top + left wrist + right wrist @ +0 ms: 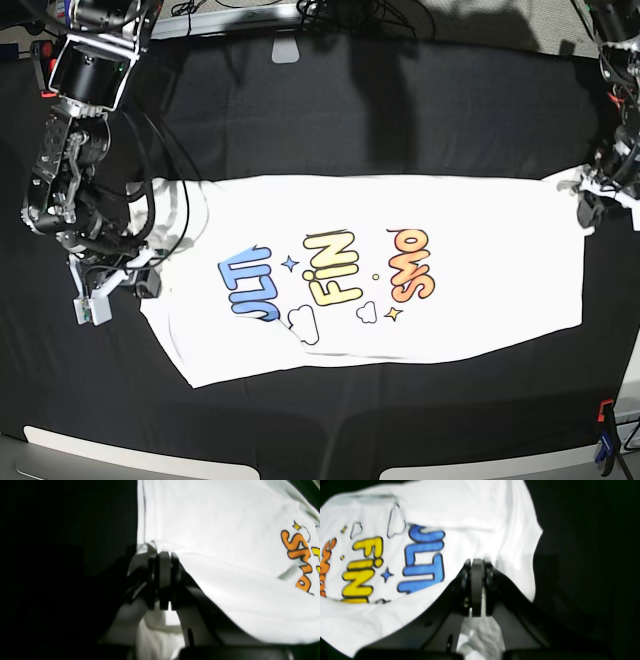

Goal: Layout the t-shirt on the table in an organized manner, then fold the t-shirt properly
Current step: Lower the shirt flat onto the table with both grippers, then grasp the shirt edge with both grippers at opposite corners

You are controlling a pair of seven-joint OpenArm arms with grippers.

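T-shirt: we record the t-shirt [380, 270], white with short sleeves, spread print side up across the middle of the table [330, 90], its long axis running between the table's left and right edges as the base view shows them.
Print: we read blue, yellow and orange cartoon lettering [325, 272] with small clouds and stars, lying sideways in the base view.
Lie of the cloth: we find it mostly flat, with a lifted ridge near each gripped end; the edge toward the near side of the table runs slanted.
Left gripper: we see the left gripper [163, 555] at the right end of the shirt in the base view, jaws pressed together on a pinch of white cloth at the shirt's edge.
Right gripper: we see the right gripper [477, 563] at the opposite end, beside the blue letters, jaws likewise closed tight on a fold of the shirt.
Table: we note matte black wrinkled cloth, far wider than the shirt, with a red-and-blue clamp [604, 432] at the near right corner.
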